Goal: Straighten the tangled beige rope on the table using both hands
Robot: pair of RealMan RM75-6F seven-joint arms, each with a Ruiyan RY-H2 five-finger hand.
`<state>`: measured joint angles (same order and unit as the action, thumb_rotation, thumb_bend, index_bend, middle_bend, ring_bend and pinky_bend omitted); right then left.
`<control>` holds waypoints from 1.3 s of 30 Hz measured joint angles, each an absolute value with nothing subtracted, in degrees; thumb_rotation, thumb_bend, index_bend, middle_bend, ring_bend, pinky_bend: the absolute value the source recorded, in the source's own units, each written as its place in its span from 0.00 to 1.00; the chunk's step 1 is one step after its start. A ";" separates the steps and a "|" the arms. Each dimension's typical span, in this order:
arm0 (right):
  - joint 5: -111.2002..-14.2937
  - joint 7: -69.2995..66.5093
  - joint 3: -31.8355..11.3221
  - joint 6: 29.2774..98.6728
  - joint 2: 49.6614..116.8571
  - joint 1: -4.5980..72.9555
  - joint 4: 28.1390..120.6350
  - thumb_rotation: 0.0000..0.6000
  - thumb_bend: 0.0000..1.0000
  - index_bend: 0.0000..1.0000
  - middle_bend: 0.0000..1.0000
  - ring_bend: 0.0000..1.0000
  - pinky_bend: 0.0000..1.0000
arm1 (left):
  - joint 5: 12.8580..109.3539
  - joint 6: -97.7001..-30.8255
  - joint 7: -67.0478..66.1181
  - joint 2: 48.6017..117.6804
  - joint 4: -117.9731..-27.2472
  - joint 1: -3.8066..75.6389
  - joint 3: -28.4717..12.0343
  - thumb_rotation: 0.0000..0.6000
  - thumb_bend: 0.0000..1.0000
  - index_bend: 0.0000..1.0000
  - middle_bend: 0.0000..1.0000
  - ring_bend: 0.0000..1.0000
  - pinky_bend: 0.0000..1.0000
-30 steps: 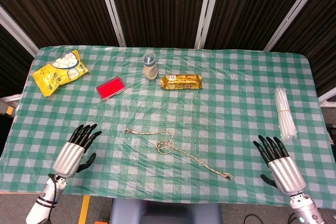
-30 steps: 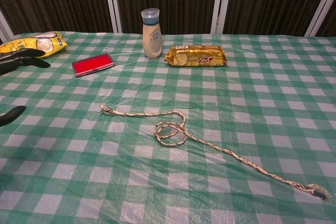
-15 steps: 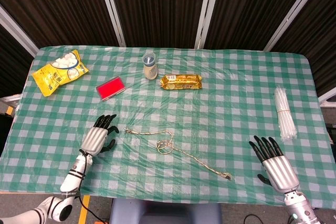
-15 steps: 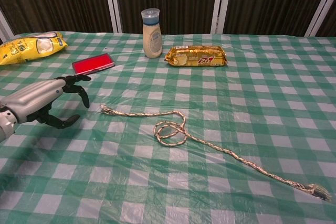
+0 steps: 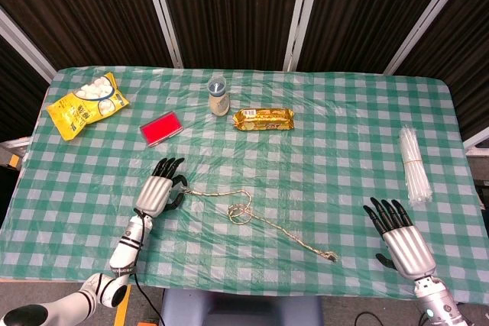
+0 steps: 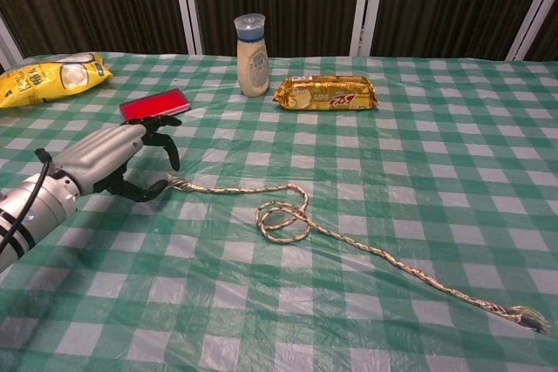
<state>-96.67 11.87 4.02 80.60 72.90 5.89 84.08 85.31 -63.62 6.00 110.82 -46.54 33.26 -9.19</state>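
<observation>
Both hands empty, fingers apart. Left hand point(image 6: 118, 156) curled just beside the rope point(image 6: 288, 215) end — thumb near it, contact unclear. Rope mid-table, looped at its middle. Right hand point(image 5: 399, 234) spread wide — well apart from the other end.

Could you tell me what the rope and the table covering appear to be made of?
The rope looks like twisted natural fibre, perhaps jute or cotton: matte beige strands, visibly plaited, with frayed ends. The table covering looks like thin plastic sheeting printed with green and white checks: it is glossy, catches the light and shows fine wrinkles, though coated cloth cannot be excluded.
</observation>
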 measured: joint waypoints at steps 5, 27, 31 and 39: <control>-96.30 11.91 4.07 80.15 72.93 6.02 84.08 1.00 0.19 0.00 0.00 0.00 0.00 | 84.44 -62.48 4.28 112.44 -45.16 34.93 -9.42 1.00 0.42 0.45 0.06 0.00 0.00; -94.95 13.42 3.54 80.86 73.29 5.55 84.12 1.00 0.19 0.00 0.00 0.00 0.00 | 81.78 -61.12 3.03 113.64 -44.71 35.82 -8.76 1.00 0.42 0.56 0.08 0.00 0.00; -94.82 13.59 3.58 80.77 73.26 5.54 84.15 1.00 0.19 0.00 0.00 0.00 0.00 | 81.52 -60.98 2.87 113.71 -44.28 35.87 -8.71 1.00 0.43 0.57 0.09 0.00 0.00; -94.82 13.74 3.64 80.38 73.31 5.78 84.20 1.00 0.19 0.00 0.00 0.00 0.00 | 80.96 -61.55 1.69 113.87 -43.39 35.68 -8.57 1.00 0.46 0.63 0.10 0.00 0.00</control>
